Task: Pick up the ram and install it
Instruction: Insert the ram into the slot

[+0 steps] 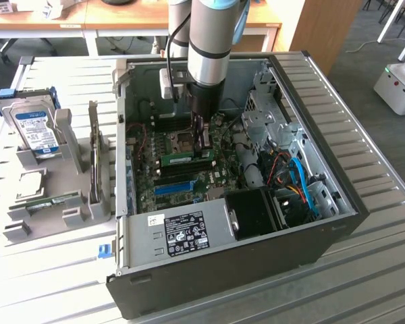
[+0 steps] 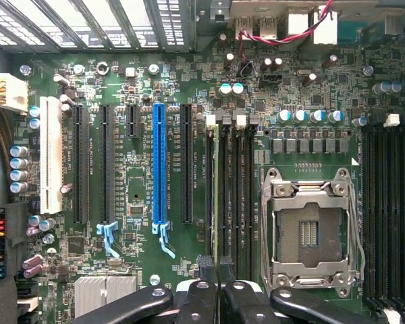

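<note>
Green ram (image 1: 182,159) clenched in gripper (image 2: 218,268) over motherboard (image 2: 131,135) | exterior view: hard drive (image 1: 37,128) beside case (image 1: 256,253)

The arm (image 1: 209,40) drops straight down over the middle of the motherboard (image 1: 219,177), its silver tube and dark wrist upright. The gripper (image 1: 204,145) points squarely at the board, with its tips low and close above the board's surface. Seen from the wrist, the two black fingers (image 2: 206,277) stand almost together, the jaws all but closed. They seem to pinch the thin top edge of the ram (image 1: 182,160) near one end, though the grip itself is hard to make out.
</note>
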Motion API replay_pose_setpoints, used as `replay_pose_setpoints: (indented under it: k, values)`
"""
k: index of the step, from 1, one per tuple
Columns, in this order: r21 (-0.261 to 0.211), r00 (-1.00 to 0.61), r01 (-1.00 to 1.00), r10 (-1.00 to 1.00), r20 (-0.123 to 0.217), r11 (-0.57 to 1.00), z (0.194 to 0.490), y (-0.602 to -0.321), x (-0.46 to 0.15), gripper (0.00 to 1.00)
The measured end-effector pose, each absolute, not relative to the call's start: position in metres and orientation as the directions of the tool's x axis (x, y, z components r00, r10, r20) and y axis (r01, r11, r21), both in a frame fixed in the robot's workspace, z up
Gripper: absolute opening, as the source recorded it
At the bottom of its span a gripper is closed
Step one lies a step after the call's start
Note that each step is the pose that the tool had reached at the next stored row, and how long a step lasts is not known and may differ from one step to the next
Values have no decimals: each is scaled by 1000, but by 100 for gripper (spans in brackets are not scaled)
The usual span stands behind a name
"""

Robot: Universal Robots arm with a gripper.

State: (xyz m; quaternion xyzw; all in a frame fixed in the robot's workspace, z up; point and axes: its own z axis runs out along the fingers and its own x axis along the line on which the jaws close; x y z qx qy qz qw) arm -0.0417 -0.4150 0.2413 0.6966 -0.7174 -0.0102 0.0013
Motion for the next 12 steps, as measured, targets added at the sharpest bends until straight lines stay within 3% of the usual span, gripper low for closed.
replay_pose_setpoints:
  k: [12]
  values:
    - [16,-30,-999,-999,-12,30,241,-417,-42,12]
